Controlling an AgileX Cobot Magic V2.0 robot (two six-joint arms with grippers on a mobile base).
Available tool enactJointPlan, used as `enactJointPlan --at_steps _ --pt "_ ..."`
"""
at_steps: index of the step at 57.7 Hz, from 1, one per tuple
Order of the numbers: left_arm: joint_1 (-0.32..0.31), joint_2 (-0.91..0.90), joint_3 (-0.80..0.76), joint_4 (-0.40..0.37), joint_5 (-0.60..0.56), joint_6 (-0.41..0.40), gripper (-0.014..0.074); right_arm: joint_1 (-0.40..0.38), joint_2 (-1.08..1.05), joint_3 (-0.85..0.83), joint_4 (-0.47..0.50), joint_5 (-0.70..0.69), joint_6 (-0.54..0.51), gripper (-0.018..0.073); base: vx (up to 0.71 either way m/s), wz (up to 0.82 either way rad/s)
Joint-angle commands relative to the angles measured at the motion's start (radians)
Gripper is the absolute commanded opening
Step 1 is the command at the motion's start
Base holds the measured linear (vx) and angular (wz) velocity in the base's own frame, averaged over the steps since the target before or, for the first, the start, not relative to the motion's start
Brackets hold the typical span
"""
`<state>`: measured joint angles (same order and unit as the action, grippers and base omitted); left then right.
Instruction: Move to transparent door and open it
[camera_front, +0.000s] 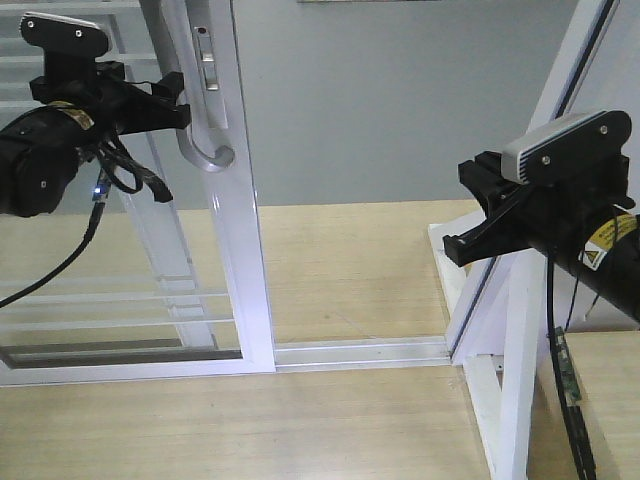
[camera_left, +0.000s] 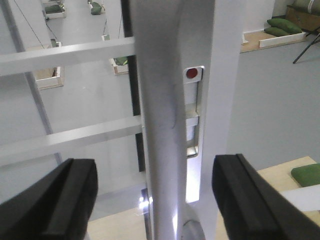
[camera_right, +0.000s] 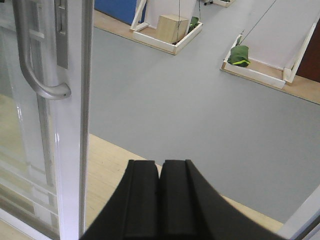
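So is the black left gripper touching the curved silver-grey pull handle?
Apart. Left wrist view: left gripper open, fingers straddling the pull handle, gaps both sides.

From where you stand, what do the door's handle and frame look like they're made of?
The handle looks like brushed silver-grey metal, given its dull sheen and soft highlights. The frame seems white-coated metal, perhaps aluminium: smooth, with crisp straight edges.

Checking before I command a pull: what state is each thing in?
left gripper: open, fingers either side of the pull handle.
pull handle: not clamped.
right gripper: shut, empty, clear of the door.
transparent door: partly open, gap to the slanted post.
lock indicator: red.
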<state>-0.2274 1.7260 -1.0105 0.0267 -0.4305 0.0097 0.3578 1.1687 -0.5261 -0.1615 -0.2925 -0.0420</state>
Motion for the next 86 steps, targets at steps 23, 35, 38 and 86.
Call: enactJointPlan --at_steps 23,35,38,86 --pt "-0.001 0.083 -0.230 -0.020 0.006 -0.010 0.0486 -0.006 -0.023 -0.026 0.001 -0.087 -0.026 -0.0008 0.00 0.00" --pt "0.029 0.073 -0.235 -0.021 0.027 -0.010 0.0141 -0.006 -0.023 -0.026 0.001 -0.086 -0.040 -0.0008 0.00 0.00" --pt "0.042 0.067 -0.235 -0.021 0.040 -0.010 0.0054 -0.006 -0.023 -0.026 0.001 -0.086 -0.040 -0.0008 0.00 0.00" --pt "0.139 0.018 -0.234 -0.018 0.232 0.000 -0.0006 -0.007 -0.023 -0.026 0.001 -0.087 -0.040 -0.0008 0.00 0.00"
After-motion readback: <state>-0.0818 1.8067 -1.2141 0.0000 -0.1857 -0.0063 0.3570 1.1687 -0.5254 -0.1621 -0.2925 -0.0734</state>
